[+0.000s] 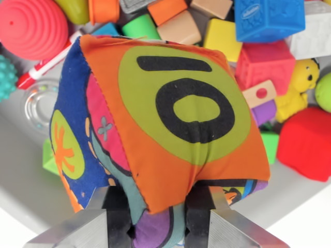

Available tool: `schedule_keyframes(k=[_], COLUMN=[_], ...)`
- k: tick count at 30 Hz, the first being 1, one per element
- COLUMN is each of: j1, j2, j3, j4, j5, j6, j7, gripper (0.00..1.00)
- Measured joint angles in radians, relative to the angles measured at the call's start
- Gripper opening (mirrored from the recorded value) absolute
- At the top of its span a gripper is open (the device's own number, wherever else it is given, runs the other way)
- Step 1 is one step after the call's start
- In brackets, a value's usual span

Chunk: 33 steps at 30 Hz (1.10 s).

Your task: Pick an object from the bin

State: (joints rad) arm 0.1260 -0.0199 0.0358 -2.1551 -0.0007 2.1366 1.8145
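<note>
We have the end effector (158, 219) clenched on the lower fabric of the soft cloth cube (165, 124) (numbered 10), held above the toy-filled bin (31, 170), so we judge the next move a steady lift clear.

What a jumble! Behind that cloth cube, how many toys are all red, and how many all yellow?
Red: 3 (red ball, red block, red lump)
Yellow: 2 (yellow block, yellow dog)
Total: 5
</note>
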Motion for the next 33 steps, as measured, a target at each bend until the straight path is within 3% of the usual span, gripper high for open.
schedule_keyframes(k=[20, 33], j1=[0.0, 0.0], j2=[-0.055, -0.064], j3=[0.0, 0.0], j4=[0.117, 0.163], j5=[0.001, 0.002], j6=[-0.172, -0.227], j7=[-0.001, -0.001], gripper=[0.0, 0.0])
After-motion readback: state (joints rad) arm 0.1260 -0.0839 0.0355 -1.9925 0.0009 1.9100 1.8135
